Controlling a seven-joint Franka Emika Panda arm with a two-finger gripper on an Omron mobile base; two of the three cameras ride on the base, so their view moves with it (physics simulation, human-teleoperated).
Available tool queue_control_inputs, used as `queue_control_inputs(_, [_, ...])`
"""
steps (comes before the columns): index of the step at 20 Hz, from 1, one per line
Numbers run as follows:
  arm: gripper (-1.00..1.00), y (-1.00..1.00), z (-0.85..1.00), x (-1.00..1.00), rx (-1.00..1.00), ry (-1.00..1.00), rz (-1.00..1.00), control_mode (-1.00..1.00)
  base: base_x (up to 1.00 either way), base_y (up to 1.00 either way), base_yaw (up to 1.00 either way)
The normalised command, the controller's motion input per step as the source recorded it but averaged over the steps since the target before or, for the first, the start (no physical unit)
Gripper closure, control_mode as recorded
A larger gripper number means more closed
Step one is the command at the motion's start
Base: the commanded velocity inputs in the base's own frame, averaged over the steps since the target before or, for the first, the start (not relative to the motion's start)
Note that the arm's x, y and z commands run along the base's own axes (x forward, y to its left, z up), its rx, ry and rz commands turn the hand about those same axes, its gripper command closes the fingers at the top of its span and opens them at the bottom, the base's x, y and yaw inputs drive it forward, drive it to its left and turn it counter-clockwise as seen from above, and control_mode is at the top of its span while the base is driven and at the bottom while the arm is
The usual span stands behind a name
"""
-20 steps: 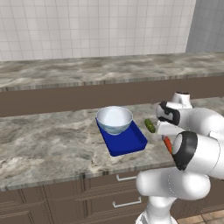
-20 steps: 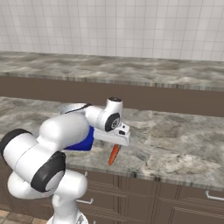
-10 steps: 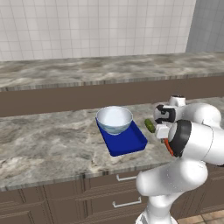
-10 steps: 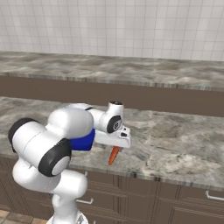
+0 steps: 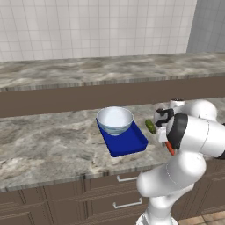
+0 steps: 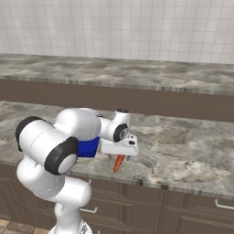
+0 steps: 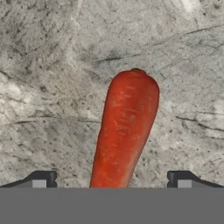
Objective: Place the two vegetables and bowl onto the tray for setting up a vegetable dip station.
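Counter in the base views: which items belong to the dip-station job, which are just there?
Job items:
- bowl, sitting on the tray
- tray
- carrot, between the open hand fingers
- cucumber, beside the tray

Just there:
- nothing else loose; drawers below the counter

White bowl (image 5: 114,120) sitting on far end of blue tray (image 5: 127,143) on bench (image 5: 48,140). Green vegetable (image 5: 150,126) just right of tray. Carrot (image 5: 170,148) partly hidden behind arm.
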Motion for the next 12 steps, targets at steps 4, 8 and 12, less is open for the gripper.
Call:
queue_control_inputs(4, [-1.00,-0.07,-0.15,0.04,0.00,0.00,0.11,-1.00,0.00,0.00,0.00])
queue_control_inputs(8, [-1.00,-0.04,-0.13,0.03,0.00,-0.02,0.10,-1.00,0.00,0.00,0.00])
queue_control_inputs(12, [-1.00,0.00,-0.12,0.02,0.00,-0.04,0.09,-1.00,0.00,0.00,0.00])
